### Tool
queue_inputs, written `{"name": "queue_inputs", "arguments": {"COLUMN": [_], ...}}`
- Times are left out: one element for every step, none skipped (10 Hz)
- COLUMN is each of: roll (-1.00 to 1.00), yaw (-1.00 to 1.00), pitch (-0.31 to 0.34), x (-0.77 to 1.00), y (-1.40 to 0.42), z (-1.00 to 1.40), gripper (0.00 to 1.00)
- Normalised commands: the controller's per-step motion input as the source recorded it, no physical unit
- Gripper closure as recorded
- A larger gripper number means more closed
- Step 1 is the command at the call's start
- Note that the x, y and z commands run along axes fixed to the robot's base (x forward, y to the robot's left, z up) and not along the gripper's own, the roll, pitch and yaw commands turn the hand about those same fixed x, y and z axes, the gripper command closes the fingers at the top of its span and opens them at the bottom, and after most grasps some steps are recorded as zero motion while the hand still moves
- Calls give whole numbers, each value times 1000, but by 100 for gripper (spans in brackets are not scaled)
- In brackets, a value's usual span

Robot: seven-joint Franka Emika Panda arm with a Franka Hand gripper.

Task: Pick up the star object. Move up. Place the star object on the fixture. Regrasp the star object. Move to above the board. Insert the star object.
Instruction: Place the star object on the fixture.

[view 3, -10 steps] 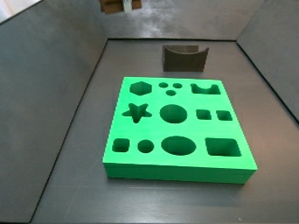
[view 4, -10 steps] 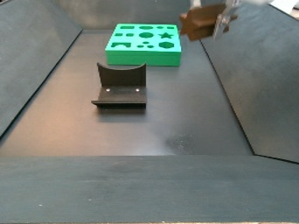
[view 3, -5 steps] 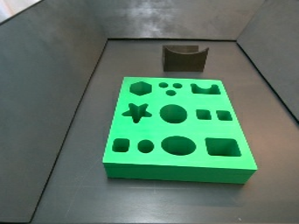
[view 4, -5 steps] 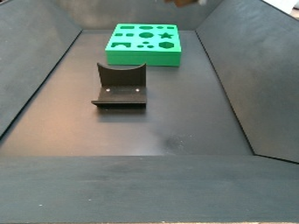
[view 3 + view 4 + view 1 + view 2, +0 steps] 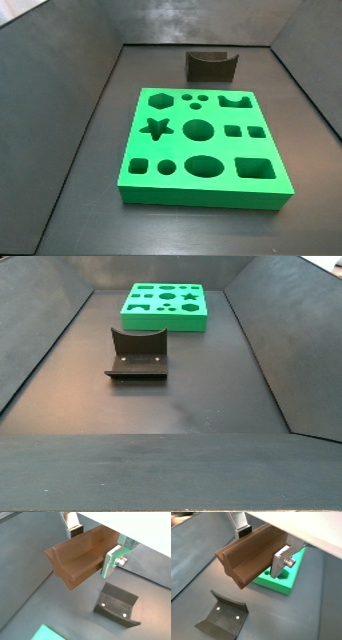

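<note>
Dark grey floor (image 5: 187, 406) and walls hold my green board (image 5: 203, 145), its holes bare, and the fixture (image 5: 136, 354) standing apart from it. Only wrist views show my gripper (image 5: 93, 543), fingers clamped on the star object (image 5: 251, 554), above the floor

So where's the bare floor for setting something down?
Bare floor lies between the fixture and board, and the near stretch before the fixture. No part of the board is occupied. The gripper, holding the star object, is above the side views.
</note>
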Motion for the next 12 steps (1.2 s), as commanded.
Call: {"name": "queue_inputs", "arguments": {"roll": [-355, -321, -269, -222, -174, -1000, -1000, -1000, -1000, -1000, -961, -741], "yaw": [1000, 718, 469, 291, 152, 285, 270, 190, 147, 86, 35, -37], "pitch": [267, 286, 276, 254, 225, 260, 249, 234, 238, 270, 309, 274], "x": [634, 510, 419, 330, 208, 871, 839, 904, 1000, 925, 851, 762], "y": [-24, -4, 2, 8, 6, 1000, 1000, 1000, 990, 758, 583, 377], "z": [28, 27, 23, 18, 14, -787, -786, -729, -643, -355, -159, -77], "gripper": [100, 100, 100, 100, 100, 100, 100, 100, 100, 100, 100, 100]}}
